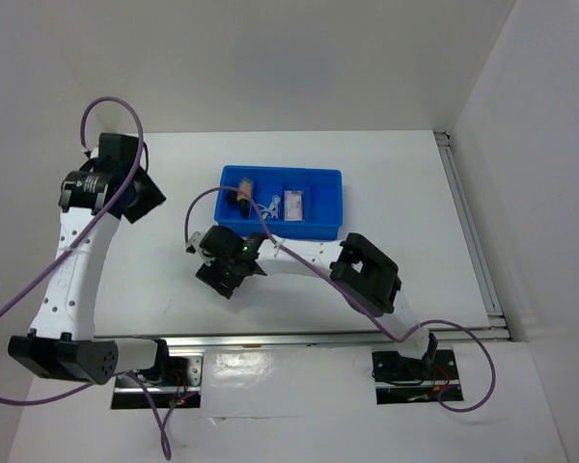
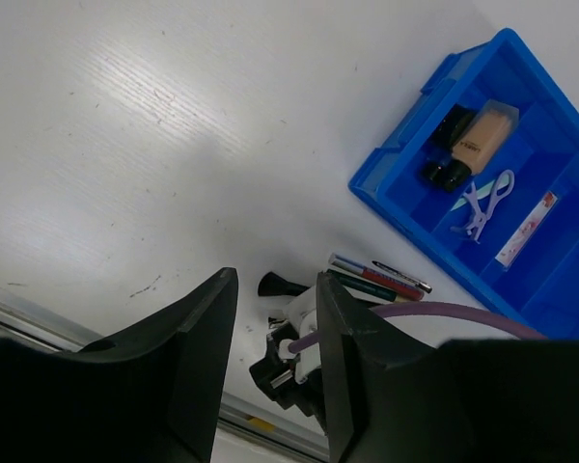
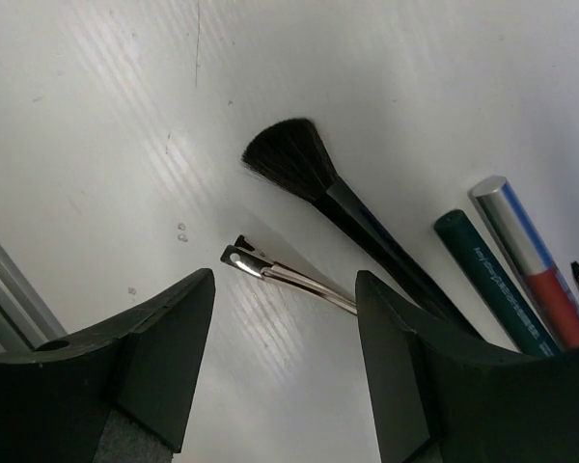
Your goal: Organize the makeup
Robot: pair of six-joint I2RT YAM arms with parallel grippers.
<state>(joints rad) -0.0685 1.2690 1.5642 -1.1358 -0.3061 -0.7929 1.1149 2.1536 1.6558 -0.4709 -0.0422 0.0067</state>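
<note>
The makeup is split between the table and the blue tray (image 1: 325,177). In the right wrist view a black-tipped brush (image 3: 289,159), a dark green pencil (image 3: 490,280) and a silver, blue and red tube (image 3: 531,256) lie on the white table. A thin silver clip (image 3: 288,276) lies just beyond my right gripper (image 3: 285,289), which hangs open above the table and holds nothing. The tray holds a tan tube (image 2: 482,137), a black piece (image 2: 446,169), a lilac-clear piece (image 2: 484,201) and a pinkish packet (image 2: 527,228). My left gripper (image 2: 275,299) is open and empty, high over the table's left side.
The tray (image 2: 396,198) stands at the table's middle back. Pencils (image 2: 378,278) lie in a row in front of it, beside the right gripper (image 1: 229,272). A purple cable (image 2: 444,311) runs along the right arm. A metal rail (image 1: 318,338) lines the table's near edge.
</note>
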